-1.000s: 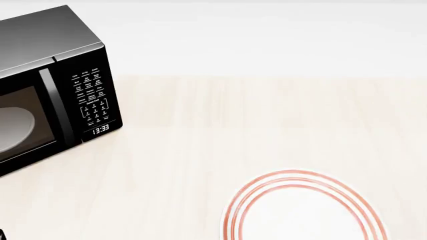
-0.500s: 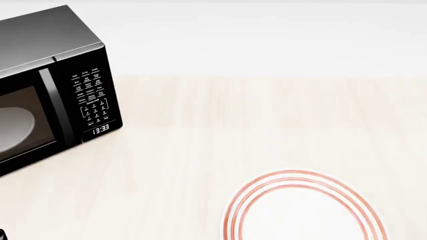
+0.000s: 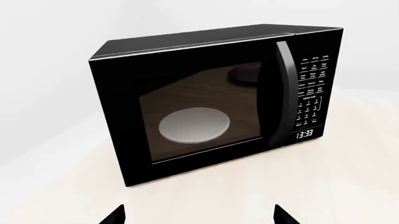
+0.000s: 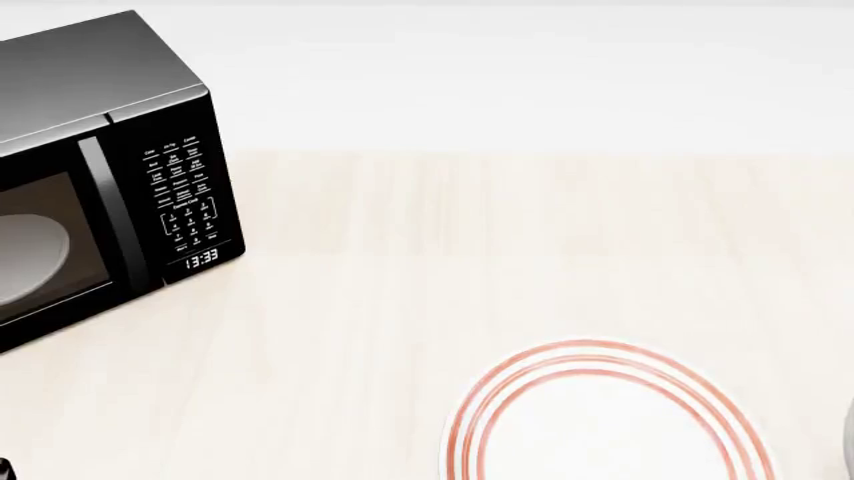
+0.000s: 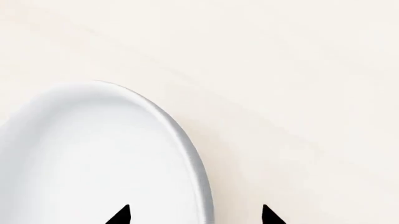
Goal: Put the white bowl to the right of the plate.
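Observation:
The plate (image 4: 607, 430), flat and white with thin red rings, lies on the pale table near the front, cut off by the head view's lower edge. The white bowl (image 5: 93, 158) fills much of the right wrist view, glossy and deep. My right gripper (image 5: 194, 217) is open, with one fingertip over the bowl's inside, the other outside, and the rim between them. A grey-white sliver (image 4: 849, 440) at the head view's right edge, right of the plate, looks like the bowl's rim. My left gripper (image 3: 198, 219) is open and empty, facing the microwave.
A black microwave (image 4: 94, 120) stands at the back left, door shut, with a greyish glass disc (image 3: 193, 125) inside. It also shows in the left wrist view (image 3: 199, 60). The pale wooden table (image 4: 467, 240) runs back to a white wall.
A grey-white sliver has come into the head view at the right edge, beside the plate. The plate and microwave have not moved.

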`<state>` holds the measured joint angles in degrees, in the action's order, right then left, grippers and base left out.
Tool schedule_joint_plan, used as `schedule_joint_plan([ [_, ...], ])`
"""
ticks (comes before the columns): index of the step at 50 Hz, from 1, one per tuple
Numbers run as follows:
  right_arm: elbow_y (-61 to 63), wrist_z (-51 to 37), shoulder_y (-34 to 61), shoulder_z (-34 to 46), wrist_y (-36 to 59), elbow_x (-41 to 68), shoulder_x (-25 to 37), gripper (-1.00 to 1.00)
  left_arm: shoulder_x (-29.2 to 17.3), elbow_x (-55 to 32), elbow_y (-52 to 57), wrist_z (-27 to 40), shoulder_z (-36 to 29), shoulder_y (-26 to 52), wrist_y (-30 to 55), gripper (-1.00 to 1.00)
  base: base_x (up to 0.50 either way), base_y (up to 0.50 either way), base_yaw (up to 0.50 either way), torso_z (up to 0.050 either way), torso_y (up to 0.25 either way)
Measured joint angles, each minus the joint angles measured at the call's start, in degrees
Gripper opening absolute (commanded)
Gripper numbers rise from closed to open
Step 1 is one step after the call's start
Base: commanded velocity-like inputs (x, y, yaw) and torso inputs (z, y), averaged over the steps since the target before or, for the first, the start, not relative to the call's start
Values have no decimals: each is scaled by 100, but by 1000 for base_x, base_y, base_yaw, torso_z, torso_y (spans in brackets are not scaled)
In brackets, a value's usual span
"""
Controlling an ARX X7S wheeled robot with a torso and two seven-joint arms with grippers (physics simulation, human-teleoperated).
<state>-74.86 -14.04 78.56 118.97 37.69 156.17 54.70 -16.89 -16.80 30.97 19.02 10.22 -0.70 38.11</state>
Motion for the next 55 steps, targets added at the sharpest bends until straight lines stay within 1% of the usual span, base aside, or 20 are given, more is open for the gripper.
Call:
schedule_joint_plan([
  [12, 7, 110, 208, 830, -201, 578, -80, 100, -17, -22, 6, 23, -16, -7, -8, 100, 0, 0, 0, 0, 0],
  [14, 245, 48, 388, 946, -401, 539, 1, 100, -20, -26, 9, 26, -18, -11, -11, 100, 0, 0, 0, 0, 0],
  [19, 1467, -385, 1211, 1154, -1159, 131, 508, 100, -28, -36, 20, 29, -27, -26, -22, 100, 0, 0, 0, 0, 0],
  [25, 3106, -1182, 2398, 1226, -1915, -721, 1290, 100, -38, -51, 53, 28, -41, -59, -39, 100, 0, 0, 0, 0, 0],
  [30, 4373, -1933, 3308, 1126, -2276, -1537, 1907, 100, -49, -62, 106, 22, -55, -110, -63, 100, 0, 0, 0, 0, 0],
  [36, 5697, -2745, 4089, 923, -2557, -2401, 2443, 100, -60, -71, 205, 17, -67, -203, -109, 100, 0, 0, 0, 0, 0],
  [44, 7255, -3566, 4606, 693, -3007, -3273, 2845, 100, -68, 0, 373, 30, -162, -379, -231, 100, 0, 0, 0, 0, 0],
  [55, 9066, -4525, 4682, 594, -3777, -4359, 2939, 100, -95, 108, 641, 59, -354, -574, -311, 100, 0, 0, 0, 0, 0],
])
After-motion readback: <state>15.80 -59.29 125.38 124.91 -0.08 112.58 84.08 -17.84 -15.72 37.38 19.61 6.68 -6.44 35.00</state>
